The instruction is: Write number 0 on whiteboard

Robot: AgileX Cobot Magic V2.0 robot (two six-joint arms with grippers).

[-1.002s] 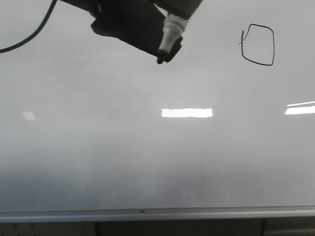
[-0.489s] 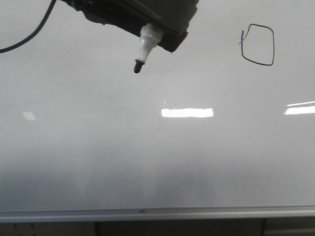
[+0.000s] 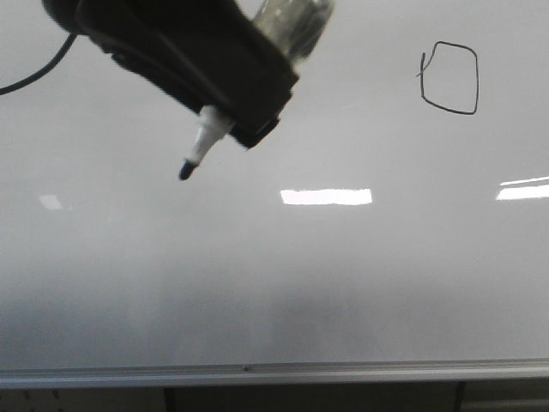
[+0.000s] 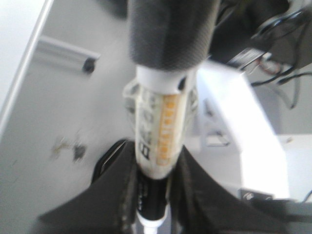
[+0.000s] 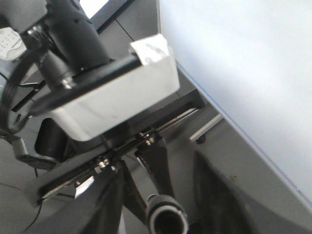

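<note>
The whiteboard (image 3: 283, 275) fills the front view. The number 0 (image 3: 449, 77), a thin black boxy loop, is at its upper right. My left gripper (image 3: 244, 116) is at the upper left, well left of the 0, shut on a marker (image 3: 204, 142) whose dark tip (image 3: 185, 171) points down-left. In the left wrist view the fingers (image 4: 117, 195) clamp the marker's barrel (image 4: 158, 131). My right gripper (image 5: 165, 229) is out of the front view. Its fingers are open and hold nothing.
A silver rail (image 3: 274, 373) runs along the board's bottom edge. Bright light reflections (image 3: 326, 196) lie across the board's middle and right. A black cable (image 3: 51, 64) hangs at the upper left. The right wrist view shows a white box (image 5: 117, 92) on a dark frame beside the board.
My left gripper has moved down and to the left with the marker, further from the 0, and looks larger in the front view. The 0 is unchanged.
</note>
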